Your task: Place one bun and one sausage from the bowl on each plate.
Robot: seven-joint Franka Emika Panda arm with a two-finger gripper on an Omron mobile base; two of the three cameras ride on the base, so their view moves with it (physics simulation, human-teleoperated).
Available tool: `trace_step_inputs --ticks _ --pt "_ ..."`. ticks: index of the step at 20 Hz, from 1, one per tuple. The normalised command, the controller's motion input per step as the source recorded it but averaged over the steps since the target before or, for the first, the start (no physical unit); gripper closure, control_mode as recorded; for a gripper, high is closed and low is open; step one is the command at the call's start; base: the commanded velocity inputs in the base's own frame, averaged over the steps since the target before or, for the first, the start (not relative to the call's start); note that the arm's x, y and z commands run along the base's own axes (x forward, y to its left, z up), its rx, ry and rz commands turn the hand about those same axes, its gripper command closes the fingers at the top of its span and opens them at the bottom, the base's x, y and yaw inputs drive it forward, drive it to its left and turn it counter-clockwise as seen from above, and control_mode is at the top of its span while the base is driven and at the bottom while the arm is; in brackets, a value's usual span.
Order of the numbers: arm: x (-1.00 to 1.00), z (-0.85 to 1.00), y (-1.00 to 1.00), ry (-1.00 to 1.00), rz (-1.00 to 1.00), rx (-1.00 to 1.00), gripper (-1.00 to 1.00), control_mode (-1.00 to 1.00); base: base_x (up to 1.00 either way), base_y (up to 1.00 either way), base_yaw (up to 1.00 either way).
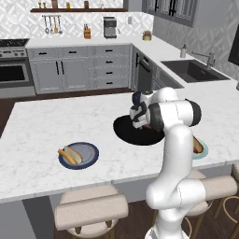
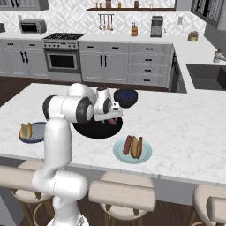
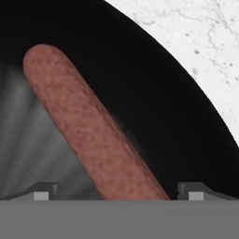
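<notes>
Left base view, reading left to right: a dark navy plate (image 1: 88, 157) sits on the white marble table (image 1: 42, 126) toward the near left edge, carrying a bun (image 1: 73, 152) with a yellowish piece lying just beside it. Right of it, near the middle of the table, lies the wide black bowl (image 1: 125, 130), with the white arm (image 1: 175, 140) bent over it and its hand lowered into the bowl. At the far right, a pale teal plate (image 1: 203, 151) shows partly from behind the arm, with a bun and sausage on it

Right base view, left to right: the navy plate (image 2: 39, 130) with its bun (image 2: 25, 130) sits at the left edge of the table (image 2: 185, 128). The black bowl (image 2: 95, 131) lies under the lowered hand, and a reddish sausage (image 2: 114, 122) shows at the bowl's right side, just below the hand. A smaller dark-blue bowl (image 2: 126, 97) stands just behind the black one. The teal plate (image 2: 120, 152) lies near the front edge, right of the black bowl and apart from it, holding a sausage (image 2: 127, 145) and a bun (image 2: 137, 147) side by side

Hand view: the pincer (image 3: 117, 191) is spread wide, its two fingertips (image 3: 44, 191) standing on either side of the near end of one sausage (image 3: 88, 135). That sausage lies slantwise on the black bowl's (image 3: 154, 102) floor. Neither fingertip is seen to touch it. Marble table (image 3: 196, 42) shows beyond the bowl's rim at the upper right
</notes>
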Motion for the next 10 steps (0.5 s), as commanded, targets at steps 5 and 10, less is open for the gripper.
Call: trace_step_inputs --ticks 5,10 --pt "-0.2 -0.65 -0.08 0.0 0.0 0.0 -1.0 -1.0 0.0 0.0 0.0" --pt "-0.48 -0.08 0.15 0.0 0.0 0.0 -1.0 -1.0 0.0 0.0 0.0"
